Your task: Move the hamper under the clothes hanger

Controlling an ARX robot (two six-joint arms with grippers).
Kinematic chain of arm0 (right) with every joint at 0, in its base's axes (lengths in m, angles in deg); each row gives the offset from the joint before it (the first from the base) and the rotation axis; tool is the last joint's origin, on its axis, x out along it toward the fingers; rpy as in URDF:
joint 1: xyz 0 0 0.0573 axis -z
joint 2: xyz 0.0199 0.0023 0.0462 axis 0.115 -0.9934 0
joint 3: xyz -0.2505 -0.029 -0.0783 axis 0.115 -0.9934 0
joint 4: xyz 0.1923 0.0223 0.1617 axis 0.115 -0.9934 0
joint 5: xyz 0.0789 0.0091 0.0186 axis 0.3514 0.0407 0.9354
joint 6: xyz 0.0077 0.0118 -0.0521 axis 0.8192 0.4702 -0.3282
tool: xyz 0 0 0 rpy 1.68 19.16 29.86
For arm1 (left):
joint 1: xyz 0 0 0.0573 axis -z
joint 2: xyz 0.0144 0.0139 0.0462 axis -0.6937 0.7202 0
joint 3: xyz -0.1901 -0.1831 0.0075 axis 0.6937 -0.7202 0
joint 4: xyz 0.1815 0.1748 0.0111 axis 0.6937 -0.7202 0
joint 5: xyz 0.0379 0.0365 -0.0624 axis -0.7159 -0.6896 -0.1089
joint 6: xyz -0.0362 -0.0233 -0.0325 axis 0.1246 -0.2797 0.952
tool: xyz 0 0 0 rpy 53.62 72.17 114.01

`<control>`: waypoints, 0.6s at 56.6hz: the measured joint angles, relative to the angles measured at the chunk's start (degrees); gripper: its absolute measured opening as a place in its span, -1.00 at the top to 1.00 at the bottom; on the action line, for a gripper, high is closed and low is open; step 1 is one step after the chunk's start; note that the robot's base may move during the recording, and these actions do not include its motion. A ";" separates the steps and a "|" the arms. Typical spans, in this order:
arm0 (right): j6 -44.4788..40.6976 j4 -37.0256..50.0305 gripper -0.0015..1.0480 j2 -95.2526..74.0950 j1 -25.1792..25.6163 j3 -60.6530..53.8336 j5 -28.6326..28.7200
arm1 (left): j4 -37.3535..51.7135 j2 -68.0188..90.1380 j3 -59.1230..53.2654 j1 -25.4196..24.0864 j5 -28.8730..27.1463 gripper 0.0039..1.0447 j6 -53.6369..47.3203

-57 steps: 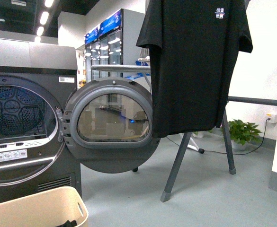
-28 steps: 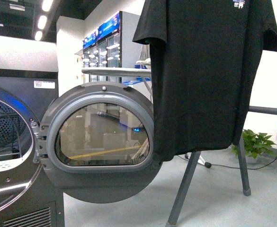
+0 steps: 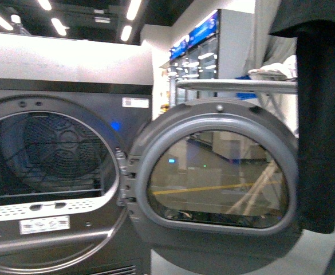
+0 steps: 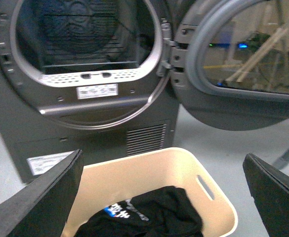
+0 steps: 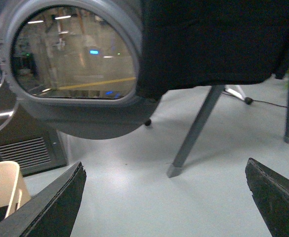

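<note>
The beige hamper (image 4: 211, 197) stands on the floor in front of the open dryer, with black clothes (image 4: 149, 217) inside it. My left gripper (image 4: 162, 154) is open above the hamper and touches nothing. A corner of the hamper also shows in the right wrist view (image 5: 1, 182). The clothes hanger shows as slanted grey legs (image 5: 198, 123), with a black T-shirt (image 5: 213, 39) hanging from it. My right gripper (image 5: 165, 162) is open and empty over bare floor near a leg's foot. The front view shows no hamper, only the T-shirt (image 3: 322, 114) at its right edge.
The dark grey dryer (image 3: 70, 74) fills the front view. Its round door (image 3: 213, 172) stands swung open towards the hanger, between the hamper and the legs (image 5: 70, 59). Grey floor (image 5: 134, 197) lies under the door and around the legs. A cable (image 5: 268, 101) runs behind.
The front view has swung left and closer to the dryer. The drum opening now fills its left side and the T-shirt has slid to the right edge. The hamper has left that view.
</note>
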 joint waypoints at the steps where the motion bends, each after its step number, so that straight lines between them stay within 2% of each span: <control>1: 0.00 0.00 -0.85 0.00 0.00 0.00 0.02 | 0.00 0.00 0.00 0.00 -0.15 -0.88 0.00; 34: -0.02 0.00 -0.85 0.00 -0.02 0.00 0.11 | 0.00 -0.20 0.00 -0.11 0.00 -0.88 0.02</control>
